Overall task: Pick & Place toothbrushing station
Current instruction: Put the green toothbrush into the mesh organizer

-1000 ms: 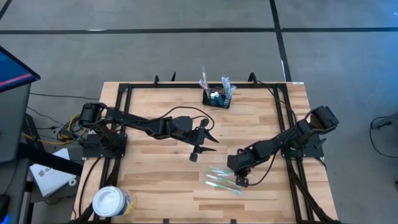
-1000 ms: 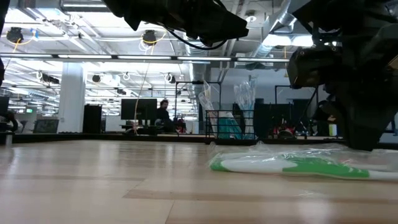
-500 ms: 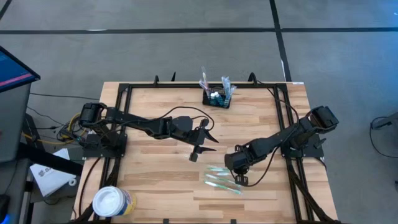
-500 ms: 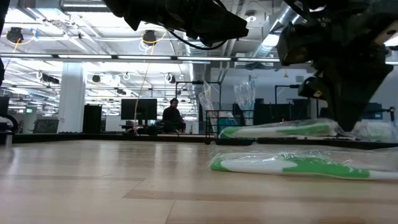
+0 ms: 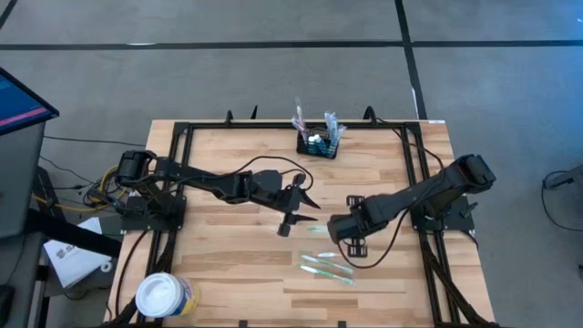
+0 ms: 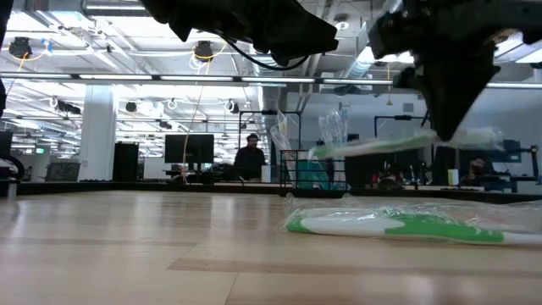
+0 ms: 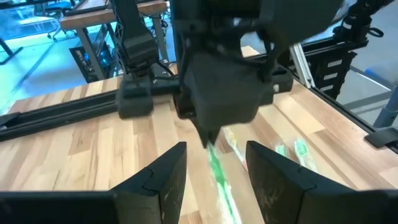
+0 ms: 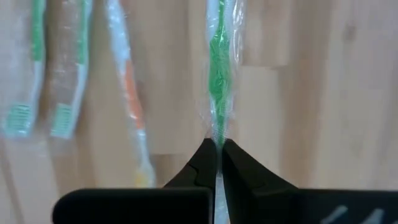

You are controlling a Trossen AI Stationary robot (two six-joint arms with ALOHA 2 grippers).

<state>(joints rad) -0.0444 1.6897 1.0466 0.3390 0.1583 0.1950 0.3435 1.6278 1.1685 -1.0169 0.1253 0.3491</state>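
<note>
Your left gripper (image 5: 305,206) hovers mid-table, jaws apart and empty. Right of it, your right gripper (image 8: 219,149) pinches a wrapped green toothbrush (image 8: 219,68) above three more toothbrushes (image 5: 326,267) on the table (image 5: 228,264). The caddy (image 5: 319,144) sits at the far edge.

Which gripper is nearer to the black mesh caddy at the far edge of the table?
The left gripper: the caddy lies just beyond it. The right gripper, pinching a wrapped toothbrush, is farther back toward the near side.
</note>
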